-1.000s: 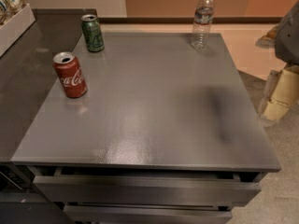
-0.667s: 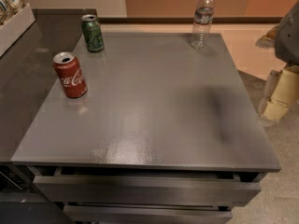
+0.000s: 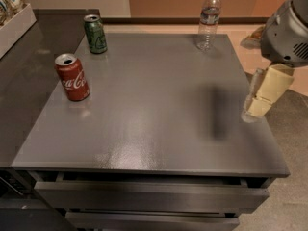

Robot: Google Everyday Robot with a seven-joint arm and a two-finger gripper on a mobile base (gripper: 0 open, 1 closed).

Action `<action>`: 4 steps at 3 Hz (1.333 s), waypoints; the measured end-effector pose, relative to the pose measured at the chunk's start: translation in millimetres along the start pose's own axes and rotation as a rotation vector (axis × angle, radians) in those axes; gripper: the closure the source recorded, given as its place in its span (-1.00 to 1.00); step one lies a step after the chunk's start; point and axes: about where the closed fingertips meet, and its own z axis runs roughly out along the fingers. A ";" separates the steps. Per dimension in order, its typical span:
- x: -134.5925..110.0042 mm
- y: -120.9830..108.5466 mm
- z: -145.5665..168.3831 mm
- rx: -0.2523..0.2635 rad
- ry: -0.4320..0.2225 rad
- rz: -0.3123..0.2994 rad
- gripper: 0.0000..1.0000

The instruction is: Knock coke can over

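Coke can (image 3: pixel 72 77) — upright, 9 o'clock on counter (image 3: pixel 154 124). My hand (image 3: pixel 257 106) — 3 o'clock edge, gripper open. Step: approach; next, cross and shove.

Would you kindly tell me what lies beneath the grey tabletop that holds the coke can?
Two drawer fronts show beneath the tabletop; their contents are hidden. The coke can stands upright; the gripper hangs at the right edge.

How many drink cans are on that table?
2. The coke can stands upright near the left edge; the green can stands behind it, at the far-left corner. The gripper hangs over the right edge.
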 end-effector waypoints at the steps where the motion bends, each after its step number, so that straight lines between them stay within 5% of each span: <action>1: -24.0 -10.6 26.0 -0.021 -0.072 -0.027 -1.00; 4: -133.7 -47.0 97.8 -0.053 -0.323 -0.062 -1.00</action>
